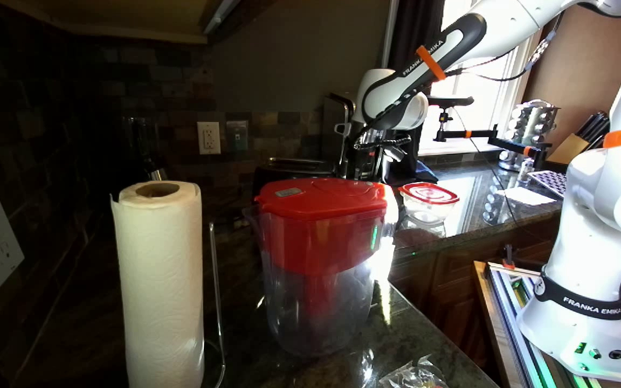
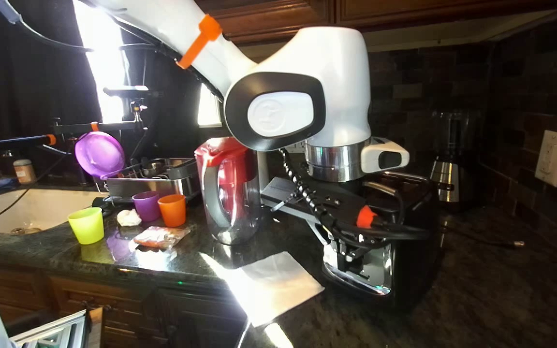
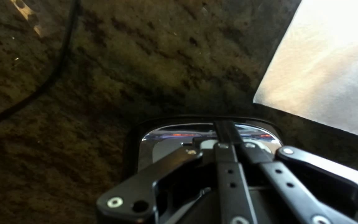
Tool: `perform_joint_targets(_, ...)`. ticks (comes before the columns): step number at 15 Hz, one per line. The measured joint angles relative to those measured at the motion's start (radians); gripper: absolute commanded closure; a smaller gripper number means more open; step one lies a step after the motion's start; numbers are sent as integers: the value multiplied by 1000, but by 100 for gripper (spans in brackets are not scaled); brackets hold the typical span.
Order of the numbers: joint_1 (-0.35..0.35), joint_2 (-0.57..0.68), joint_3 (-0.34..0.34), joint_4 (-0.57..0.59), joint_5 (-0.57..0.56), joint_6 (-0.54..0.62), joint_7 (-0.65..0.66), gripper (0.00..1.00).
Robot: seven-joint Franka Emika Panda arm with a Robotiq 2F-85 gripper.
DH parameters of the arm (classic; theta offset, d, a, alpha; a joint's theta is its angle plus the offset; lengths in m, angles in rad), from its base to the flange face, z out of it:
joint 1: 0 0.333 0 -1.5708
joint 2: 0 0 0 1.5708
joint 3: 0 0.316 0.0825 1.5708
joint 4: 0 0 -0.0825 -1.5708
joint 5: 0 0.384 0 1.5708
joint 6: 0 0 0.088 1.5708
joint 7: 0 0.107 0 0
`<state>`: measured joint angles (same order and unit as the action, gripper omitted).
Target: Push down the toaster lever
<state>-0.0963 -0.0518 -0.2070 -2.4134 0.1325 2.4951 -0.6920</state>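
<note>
The dark stone counter (image 2: 491,275) ran under and around the toaster (image 2: 416,256), and the white robot arm (image 2: 339,92) reached in above it. In an exterior view the toaster sat upright, its chrome end (image 2: 379,266) showing. The red-lidded pitcher (image 2: 244,193) stood beyond the toaster and to its left there, a little apart from it. The blender (image 2: 444,181) stood behind the toaster, towards its right edge. A pale sheet of paper (image 2: 281,285) lay just beside the toaster on its left, with counter showing between the 2. The gripper (image 3: 227,127) pointed down at the toaster's chrome end, its 2 fingers (image 3: 225,155) together at the tips in the wrist view; I could not tell whether they touched the toaster, and the lever could not be made out. Well off to the toaster's left stood a lime-green cup (image 2: 86,226), a purple cup (image 2: 146,207) and an orange cup (image 2: 172,211), 3 in all. On that same side lay a clear packet (image 2: 159,237).
</note>
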Motion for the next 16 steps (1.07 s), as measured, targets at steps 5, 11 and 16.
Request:
perform_joint_targets(5, -1, -3, 1, -1, 0, 0, 0, 100)
perform_joint_targets(11, -3, -28, 5, -9, -16, 0, 6, 100)
perform_joint_targets(16, -15, -82, 9, -7, -155, 0, 140, 100)
